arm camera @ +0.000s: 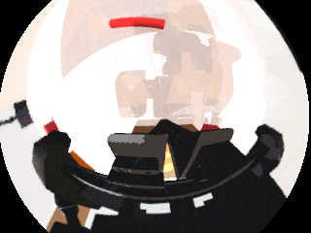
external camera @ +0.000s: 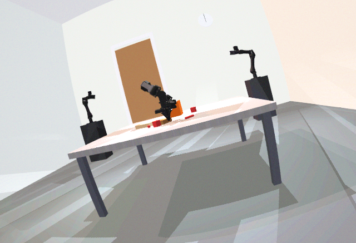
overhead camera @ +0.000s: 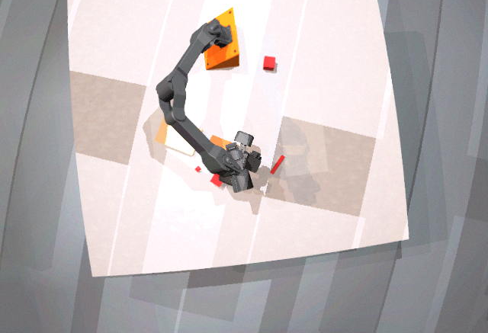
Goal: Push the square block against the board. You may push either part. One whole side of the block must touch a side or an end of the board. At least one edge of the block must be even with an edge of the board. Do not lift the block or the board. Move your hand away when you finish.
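The pale tan board (overhead camera: 179,143) (external camera: 141,125) lies flat left of the middle of the table, partly under my arm. An orange square block (overhead camera: 217,140) lies by its right end, mostly hidden by the arm, so I cannot tell whether they touch. My gripper (overhead camera: 255,162) (external camera: 168,117) (arm camera: 163,122) is shut and empty, low over the table just right of the block. It points toward a thin red bar (overhead camera: 277,164) (external camera: 188,117) (arm camera: 138,22).
A red block (overhead camera: 215,180) (external camera: 156,123) and a tiny red piece (overhead camera: 197,168) lie just left of the gripper. A red cube (overhead camera: 269,62) (external camera: 193,109) stands far off near the orange arm base (overhead camera: 226,52).
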Motion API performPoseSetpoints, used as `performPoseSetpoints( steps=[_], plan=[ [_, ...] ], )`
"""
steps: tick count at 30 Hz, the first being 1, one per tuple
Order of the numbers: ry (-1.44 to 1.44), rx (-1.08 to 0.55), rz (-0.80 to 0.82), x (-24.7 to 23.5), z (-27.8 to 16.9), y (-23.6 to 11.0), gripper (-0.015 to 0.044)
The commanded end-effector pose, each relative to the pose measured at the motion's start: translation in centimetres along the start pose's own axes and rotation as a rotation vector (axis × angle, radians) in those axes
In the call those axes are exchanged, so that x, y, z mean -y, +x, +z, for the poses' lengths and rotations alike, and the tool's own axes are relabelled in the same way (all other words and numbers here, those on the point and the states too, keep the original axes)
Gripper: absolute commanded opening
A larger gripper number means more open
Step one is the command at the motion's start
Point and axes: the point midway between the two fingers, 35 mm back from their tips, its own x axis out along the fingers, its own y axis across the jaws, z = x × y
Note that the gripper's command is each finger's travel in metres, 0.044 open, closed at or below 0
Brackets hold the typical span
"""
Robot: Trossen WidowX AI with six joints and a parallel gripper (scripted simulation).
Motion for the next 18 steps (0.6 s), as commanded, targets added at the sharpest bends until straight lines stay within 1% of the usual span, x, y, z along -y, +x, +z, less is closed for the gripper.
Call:
performPoseSetpoints(
  steps=[1,9,18],
  plan=[
    [-0.003,-0.015,0.009,-0.1,-1.1,0.5,0.0000],
    [-0.003,-0.017,0.008,-0.3,-2.4,0.5,0.0000],
    [-0.003,-0.016,0.008,-0.1,-1.4,0.5,0.0000]
  ],
)
